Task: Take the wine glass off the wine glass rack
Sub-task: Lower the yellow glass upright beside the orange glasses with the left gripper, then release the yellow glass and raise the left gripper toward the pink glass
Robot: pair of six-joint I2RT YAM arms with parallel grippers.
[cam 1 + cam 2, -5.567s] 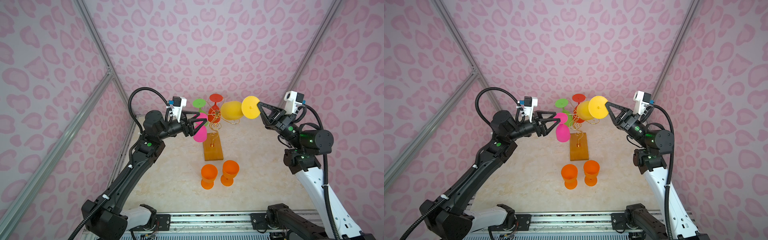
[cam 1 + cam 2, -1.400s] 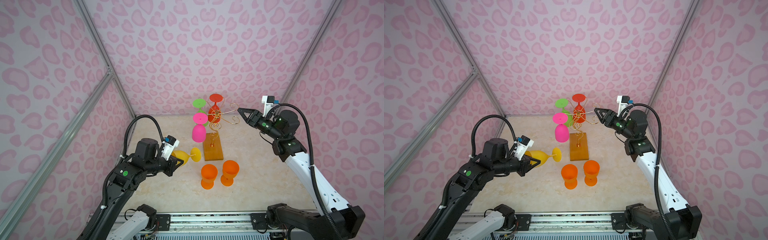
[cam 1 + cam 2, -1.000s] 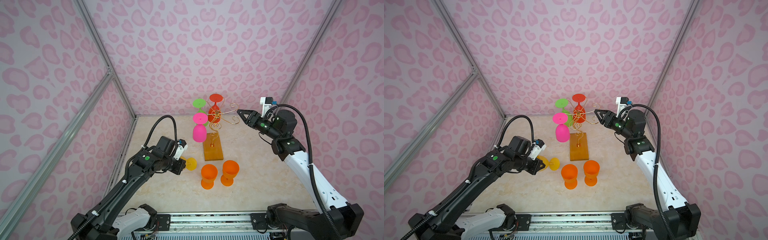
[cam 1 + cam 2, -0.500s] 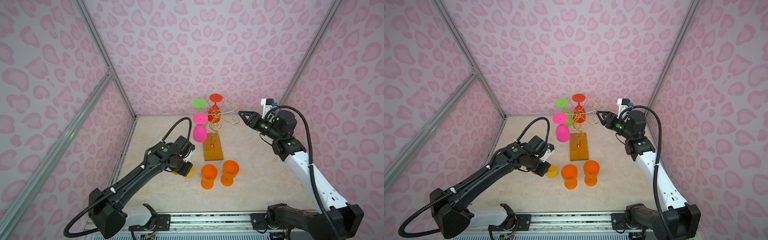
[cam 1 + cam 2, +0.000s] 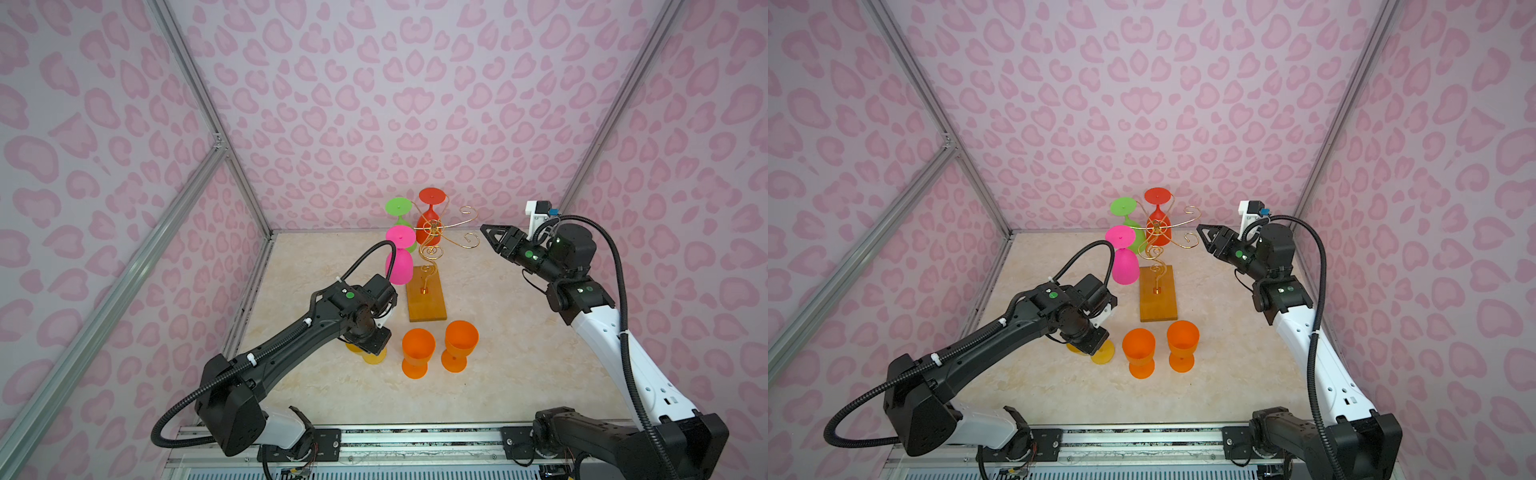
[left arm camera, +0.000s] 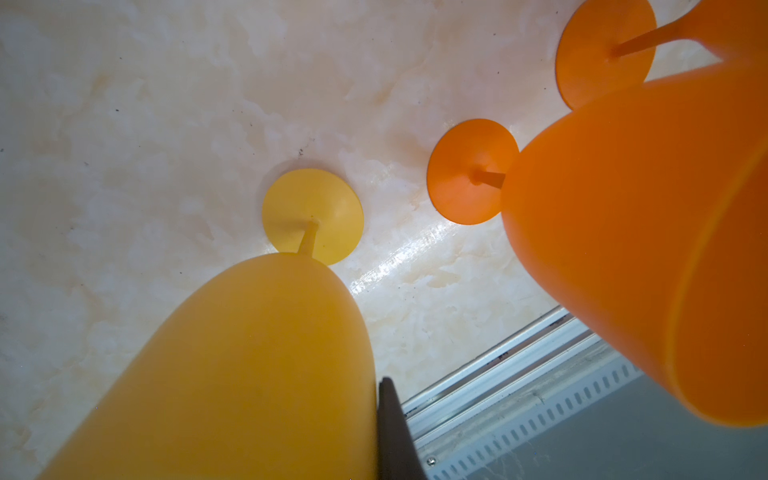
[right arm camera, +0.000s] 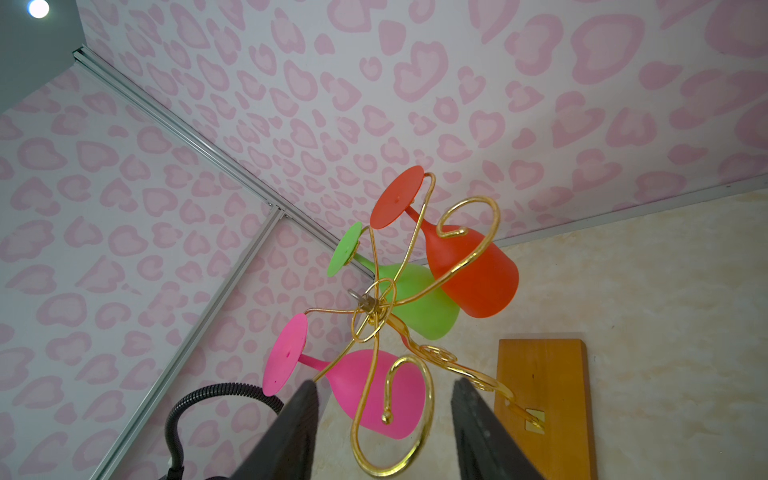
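As the left hand (image 5: 368, 338) clamps it, the wine glass (image 6: 257, 374) sits — just beneath.

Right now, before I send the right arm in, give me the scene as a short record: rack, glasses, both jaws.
rack: gold wire stand on a wooden base, upright at the back of the table
hanging on rack: pink glass, green glass, red glass, all foot up
off rack, free: two orange glasses, upright in front of the base
off rack, held: yellow glass, foot down, on or just above the table, left of the orange pair
left jaws: shut on yellow glass
right jaws: open, empty, close beside the rack's bare arms, not touching
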